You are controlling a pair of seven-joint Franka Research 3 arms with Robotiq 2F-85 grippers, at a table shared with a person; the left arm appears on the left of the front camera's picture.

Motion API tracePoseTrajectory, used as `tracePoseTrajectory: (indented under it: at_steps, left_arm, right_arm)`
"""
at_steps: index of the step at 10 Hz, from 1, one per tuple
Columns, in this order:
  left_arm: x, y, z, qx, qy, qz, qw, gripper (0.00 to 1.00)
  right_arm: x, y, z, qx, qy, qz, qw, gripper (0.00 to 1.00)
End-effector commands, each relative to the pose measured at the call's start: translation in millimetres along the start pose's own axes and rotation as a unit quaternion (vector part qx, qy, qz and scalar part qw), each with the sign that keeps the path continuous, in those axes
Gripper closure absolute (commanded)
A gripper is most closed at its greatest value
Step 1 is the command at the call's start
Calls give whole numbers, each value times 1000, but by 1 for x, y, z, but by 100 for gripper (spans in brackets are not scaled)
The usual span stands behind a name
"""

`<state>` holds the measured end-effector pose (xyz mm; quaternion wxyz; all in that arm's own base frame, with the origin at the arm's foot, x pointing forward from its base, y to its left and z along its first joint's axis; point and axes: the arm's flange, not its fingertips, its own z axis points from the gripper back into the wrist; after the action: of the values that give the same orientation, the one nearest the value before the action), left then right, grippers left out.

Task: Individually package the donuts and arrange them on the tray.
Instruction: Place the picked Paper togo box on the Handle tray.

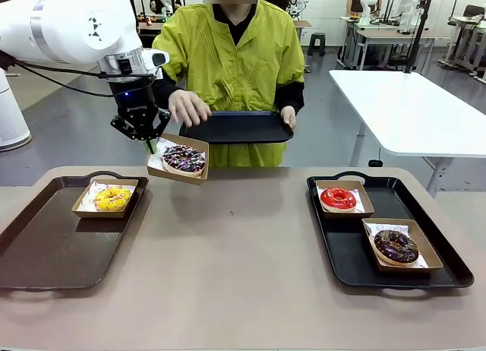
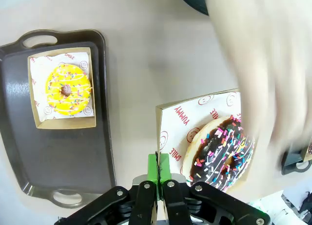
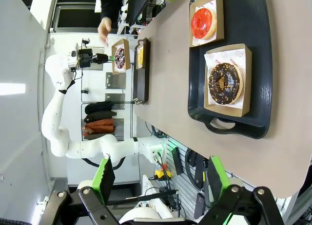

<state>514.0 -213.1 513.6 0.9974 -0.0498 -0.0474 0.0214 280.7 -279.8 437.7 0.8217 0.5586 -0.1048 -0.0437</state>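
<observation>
The left gripper (image 1: pixel 151 143) is clamping the edge of a cardboard box (image 1: pixel 178 159) holding the sprinkled donut (image 1: pixel 184 159), raised over the table's far edge. The person's hand (image 1: pixel 189 107), blurred in the left wrist view, is crowding it beside a held tray (image 1: pixel 238 128). The right gripper (image 3: pixel 158 178) is hanging open.

A white table (image 1: pixel 414 108) stands on grey floor (image 1: pixel 68 138).

Robotics lab: white worktables (image 1: pixel 410 108) and concrete floor.
</observation>
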Motion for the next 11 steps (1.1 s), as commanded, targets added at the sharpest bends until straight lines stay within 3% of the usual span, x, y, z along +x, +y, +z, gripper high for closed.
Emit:
tracePoseTrajectory:
  at_steps: [1, 11]
  left_arm:
    - [-1, 1, 2, 1, -2, 0, 1000, 100]
    - [0, 0, 0, 0, 0, 0, 1000, 99]
  right_arm:
    - [-2, -2, 5, -1, 9, 5, 1000, 0]
    - [-2, -2, 5, -1, 9, 5, 1000, 0]
